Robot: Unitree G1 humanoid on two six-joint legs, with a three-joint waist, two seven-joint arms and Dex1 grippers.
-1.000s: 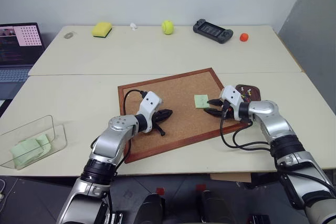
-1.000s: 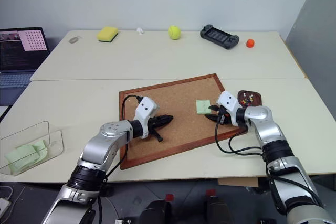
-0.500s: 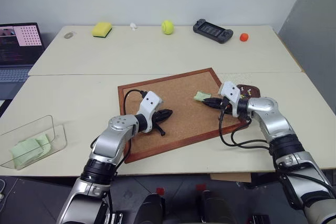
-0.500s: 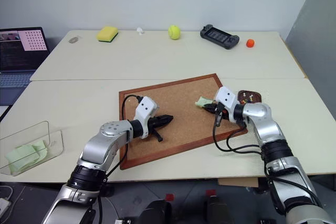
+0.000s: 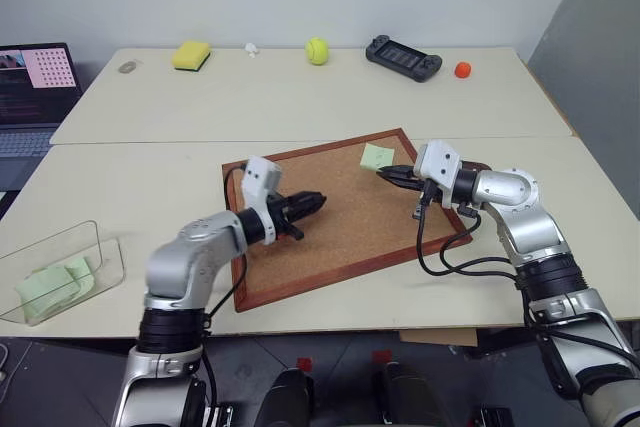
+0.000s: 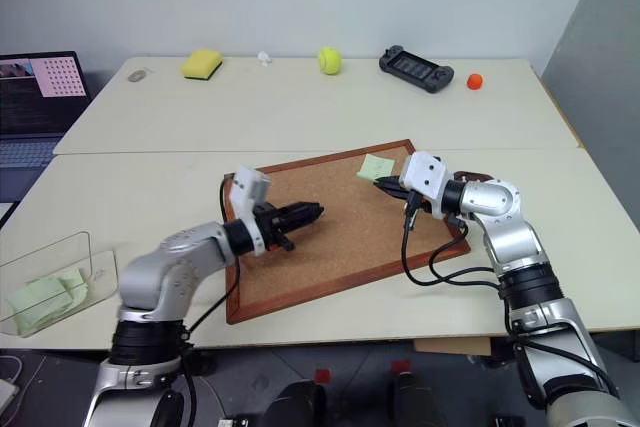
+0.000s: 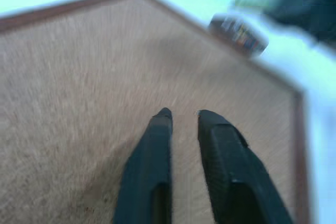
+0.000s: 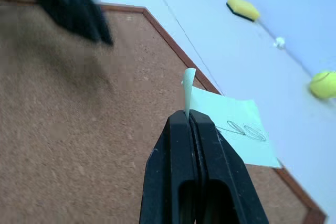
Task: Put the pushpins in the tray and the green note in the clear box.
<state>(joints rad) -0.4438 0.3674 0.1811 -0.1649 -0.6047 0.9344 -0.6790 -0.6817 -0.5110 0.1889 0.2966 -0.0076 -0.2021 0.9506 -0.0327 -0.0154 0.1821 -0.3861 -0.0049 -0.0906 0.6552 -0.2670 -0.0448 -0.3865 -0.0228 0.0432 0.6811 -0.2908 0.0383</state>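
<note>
My right gripper (image 5: 386, 173) is shut on one edge of the green note (image 5: 376, 156), a pale green paper square held just above the corkboard's far right part. In the right wrist view the note (image 8: 231, 128) sticks out past the closed fingertips (image 8: 188, 116). My left gripper (image 5: 316, 200) hovers level over the middle of the board, and its fingers (image 7: 157, 145) stand a little apart with nothing between them. The dark tray (image 7: 215, 24) lies off the board's right corner with blurred pushpins (image 7: 240, 29) in it. The clear box (image 5: 108, 259) stands at the near left table edge.
The wood-framed corkboard (image 5: 340, 222) lies in the middle of the near table. Green notes (image 5: 45, 282) lie in the clear box. Along the far edge are a yellow sponge (image 5: 191, 54), a tennis ball (image 5: 317, 50), a game controller (image 5: 404, 55) and a small red ball (image 5: 462, 70). A laptop (image 5: 30, 87) sits far left.
My right gripper shut on the green note and lifted it off the corkboard. My left gripper rose and rolled, and its fingers parted slightly.
</note>
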